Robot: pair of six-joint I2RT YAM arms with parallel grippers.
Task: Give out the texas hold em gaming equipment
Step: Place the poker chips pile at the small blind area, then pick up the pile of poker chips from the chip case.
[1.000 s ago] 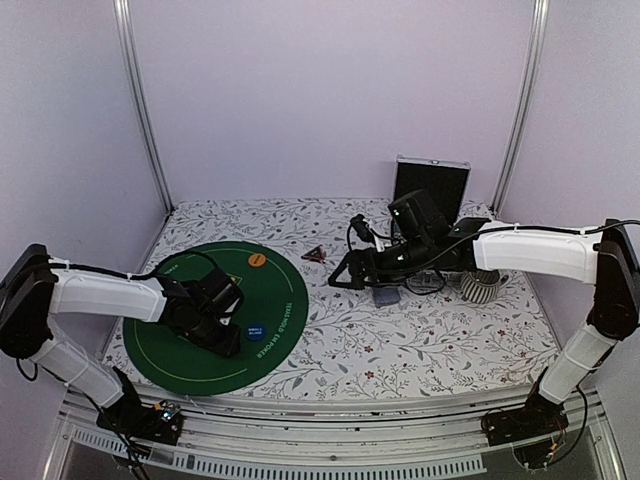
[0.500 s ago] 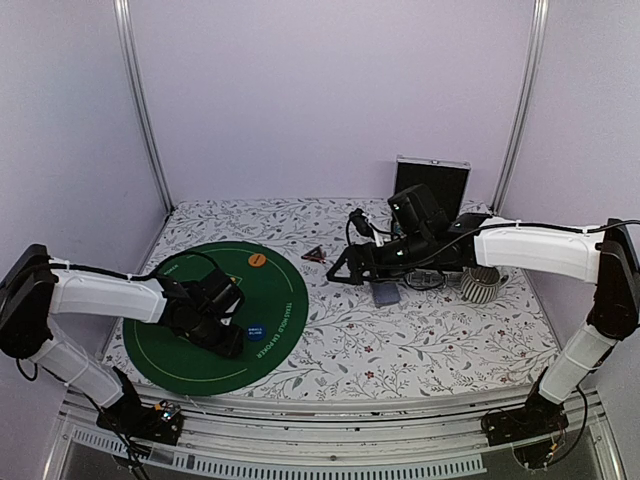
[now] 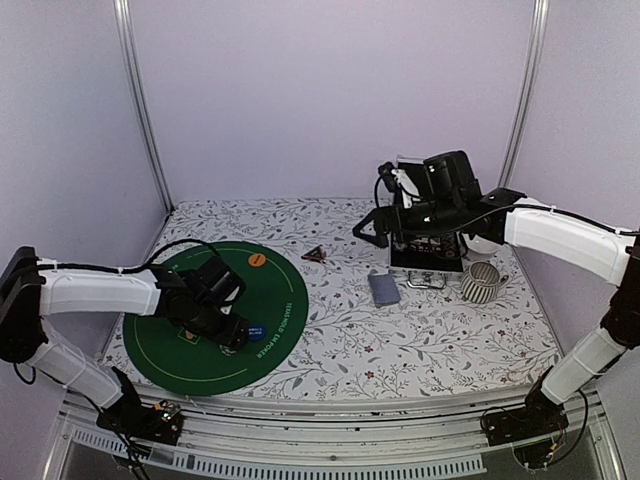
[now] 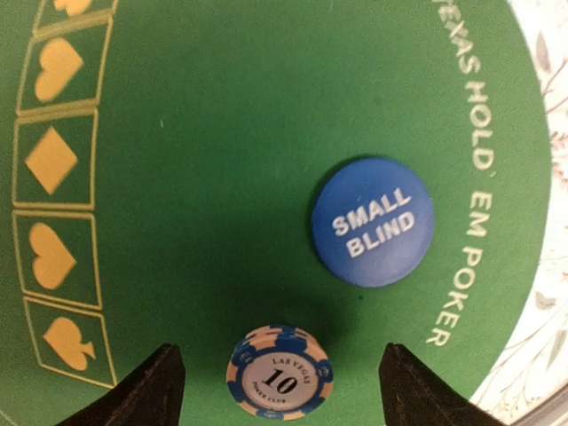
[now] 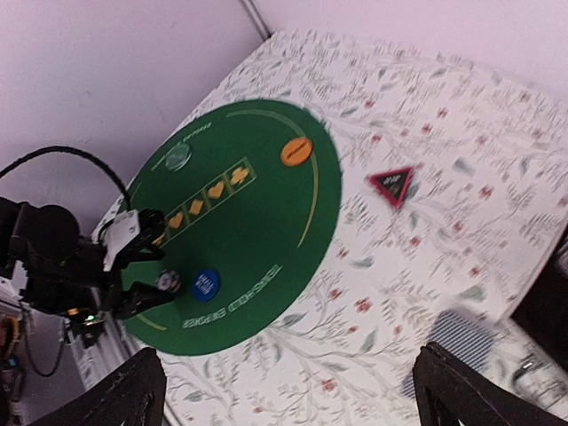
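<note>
The left gripper (image 4: 280,383) stood spread either side of a blue-striped poker chip (image 4: 280,371) lying on the green mat (image 4: 204,177) near the blue disc (image 4: 373,222); the right gripper (image 5: 288,383) hung spread, empty.

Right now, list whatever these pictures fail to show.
Case contents: top view, right arm covers them.
Triangle marker print: right wrist view, blurred and small.
Orange disc lettering: right wrist view, too small.
Poker chip: top view, left gripper hides part of it.
</note>
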